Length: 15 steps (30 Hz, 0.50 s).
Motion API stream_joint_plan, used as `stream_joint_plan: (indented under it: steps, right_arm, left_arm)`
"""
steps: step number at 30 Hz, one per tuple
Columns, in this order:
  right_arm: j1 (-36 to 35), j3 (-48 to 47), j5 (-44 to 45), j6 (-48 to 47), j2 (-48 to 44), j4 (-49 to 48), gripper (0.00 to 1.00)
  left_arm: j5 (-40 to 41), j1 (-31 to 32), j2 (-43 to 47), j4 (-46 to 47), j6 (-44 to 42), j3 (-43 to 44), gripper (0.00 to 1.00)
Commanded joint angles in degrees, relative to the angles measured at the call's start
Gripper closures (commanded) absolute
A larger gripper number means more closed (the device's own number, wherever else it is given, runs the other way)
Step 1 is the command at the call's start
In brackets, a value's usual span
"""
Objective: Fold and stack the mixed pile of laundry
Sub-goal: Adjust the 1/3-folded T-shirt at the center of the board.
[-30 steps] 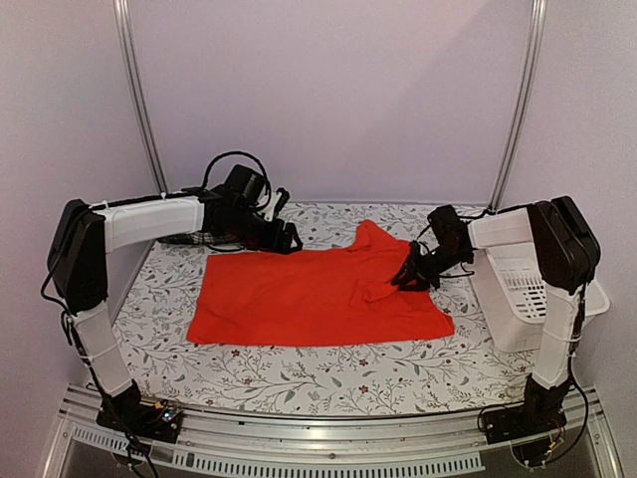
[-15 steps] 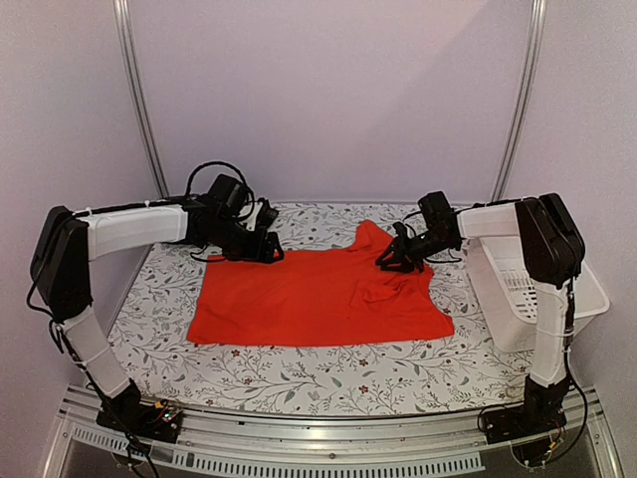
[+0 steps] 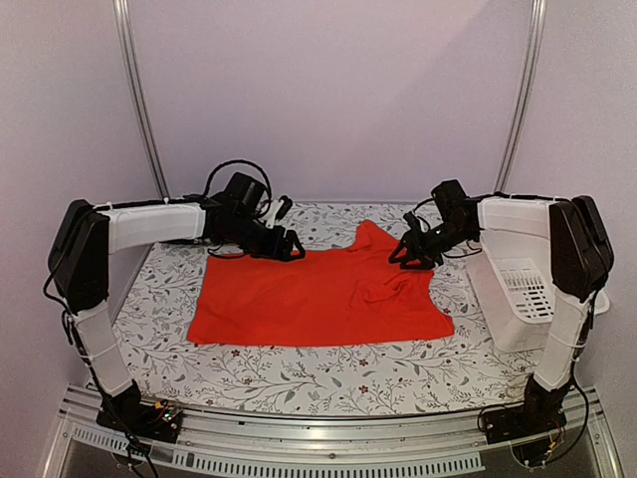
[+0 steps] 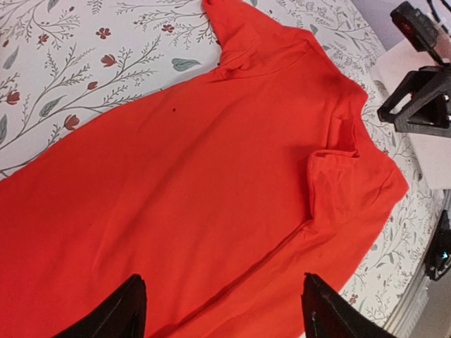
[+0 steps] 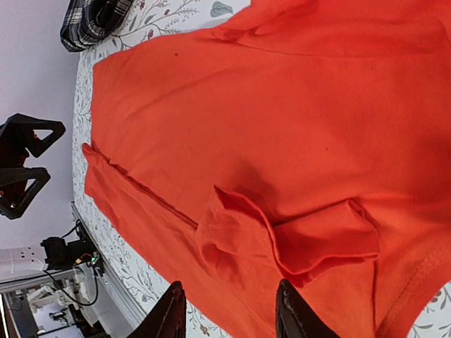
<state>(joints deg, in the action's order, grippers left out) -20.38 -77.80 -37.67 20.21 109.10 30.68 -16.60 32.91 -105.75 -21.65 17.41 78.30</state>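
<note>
lying flat on the floral-patterned table cover (image 3: 299,373), the plain bright red short-sleeved cloth shirt (image 3: 318,294) is spread out, with one sleeve folded onto its body. the left gripper (image 3: 291,244) hangs over its far left edge and the right gripper (image 3: 408,254) over its far right part, both with jaws apart and grasping nothing. the black-and-white plaid cloth garment (image 5: 91,21) lies crumpled near the shirt's far left corner.

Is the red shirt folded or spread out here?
Mostly spread. The red shirt lies flat on the table cover, with only one sleeve turned in over the body.
</note>
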Motion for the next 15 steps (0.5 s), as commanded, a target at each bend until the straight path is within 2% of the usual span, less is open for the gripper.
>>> stream_joint_plan:
  steps: [1, 7, 15]
  right_arm:
    - [-3.92, -12.95, 5.61, -12.55, 5.88, 8.27, 0.56]
    - [-7.85, -19.92, 6.67, -16.89, 13.74, 11.72, 0.56]
    - [-10.17, -21.34, 10.02, -17.3, 17.73, 12.51, 0.55]
  left_arm:
    - [-1.9, 0.0, 0.58, 2.49, 1.02, -0.9, 0.25]
    - [-0.89, -0.85, 3.36, 2.1, 1.31, -4.78, 0.25]
    - [-0.17, -1.61, 6.04, 2.2, 1.74, -7.66, 0.25]
